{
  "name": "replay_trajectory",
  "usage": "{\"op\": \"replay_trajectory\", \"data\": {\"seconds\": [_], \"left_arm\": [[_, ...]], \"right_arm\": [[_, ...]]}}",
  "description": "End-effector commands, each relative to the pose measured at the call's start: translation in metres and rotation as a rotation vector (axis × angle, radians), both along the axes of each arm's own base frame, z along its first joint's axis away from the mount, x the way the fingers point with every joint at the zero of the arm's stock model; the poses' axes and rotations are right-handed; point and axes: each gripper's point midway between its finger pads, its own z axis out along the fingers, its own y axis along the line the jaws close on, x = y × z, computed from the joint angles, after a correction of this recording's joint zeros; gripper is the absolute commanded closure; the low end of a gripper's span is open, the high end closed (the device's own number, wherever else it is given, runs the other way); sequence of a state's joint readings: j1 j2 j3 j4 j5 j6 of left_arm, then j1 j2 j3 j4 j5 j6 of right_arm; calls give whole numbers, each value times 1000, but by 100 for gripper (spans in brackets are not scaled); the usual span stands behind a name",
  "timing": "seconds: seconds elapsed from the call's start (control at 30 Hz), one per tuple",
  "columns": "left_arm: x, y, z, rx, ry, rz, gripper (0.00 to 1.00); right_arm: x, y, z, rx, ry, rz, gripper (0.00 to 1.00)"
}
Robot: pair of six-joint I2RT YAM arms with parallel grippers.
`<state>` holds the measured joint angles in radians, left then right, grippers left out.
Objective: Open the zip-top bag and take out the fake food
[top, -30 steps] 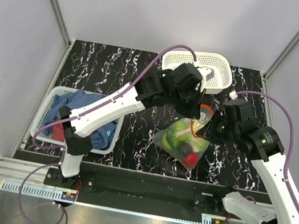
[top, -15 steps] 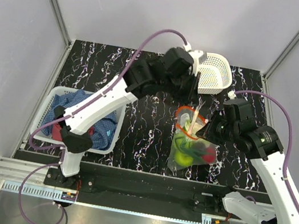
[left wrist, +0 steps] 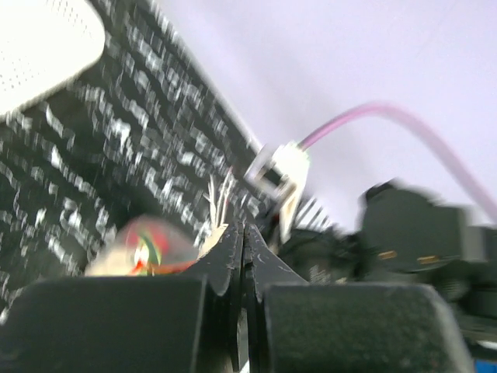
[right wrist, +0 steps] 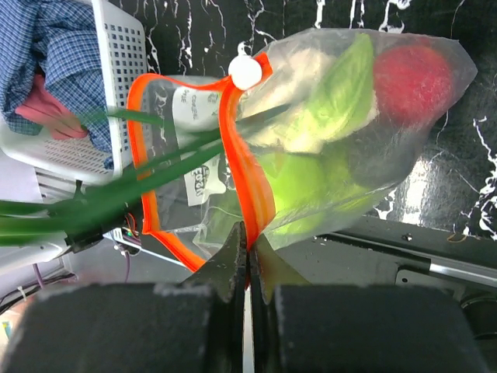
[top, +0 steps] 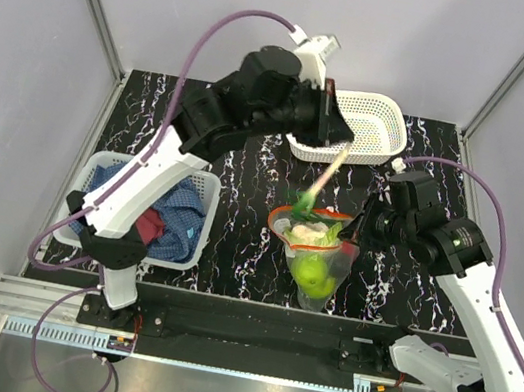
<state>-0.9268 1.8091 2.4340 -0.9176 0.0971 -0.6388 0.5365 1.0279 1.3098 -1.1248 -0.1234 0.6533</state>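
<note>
The zip-top bag (top: 320,259) hangs mouth-up, and my right gripper (top: 355,231) is shut on its orange zip strip (right wrist: 242,167). The mouth gapes open. Through the plastic I see lime-green fruits (right wrist: 299,190), a pale cabbage-like piece (top: 308,233) and a red piece (right wrist: 411,74). My left gripper (top: 339,134) is raised above the bag and shut on the pale stalk end of the green onion (top: 324,179). The onion's green leaves (right wrist: 116,194) still reach down to the bag's mouth. The left wrist view is blurred; there the jaws (left wrist: 243,229) meet and the onion's root end (left wrist: 220,198) sticks out past them.
A white perforated basket (top: 380,131) stands at the back, just behind the raised left gripper. A second white basket (top: 103,173) with blue and red cloths sits at the left. The enclosure's grey walls close in on both sides.
The left arm has lifted up and back, drawing the green onion out of the bag. The bag's mouth has opened wider under the right gripper.
</note>
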Motion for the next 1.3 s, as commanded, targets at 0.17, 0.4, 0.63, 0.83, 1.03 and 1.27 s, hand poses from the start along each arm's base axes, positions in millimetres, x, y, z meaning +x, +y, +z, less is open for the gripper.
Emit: {"op": "replay_trajectory", "data": {"seconds": [0.17, 0.4, 0.63, 0.83, 1.03, 1.27], "left_arm": [[9, 60, 146, -392, -281, 75, 100], [53, 63, 154, -465, -356, 132, 100], [120, 40, 140, -542, -363, 132, 100], [169, 29, 118, -557, -407, 143, 100], [214, 2, 71, -555, -405, 147, 100], [299, -9, -38, -538, -261, 258, 100]], "right_arm": [[-8, -11, -8, 26, 28, -123, 100], [-13, -24, 3, 37, 14, -207, 100], [-16, -35, 20, 23, -39, -229, 100], [-18, -41, 23, -1, -45, -235, 100], [-16, -40, 24, -15, -38, -223, 100], [-14, -46, 26, -63, -25, -241, 100]]}}
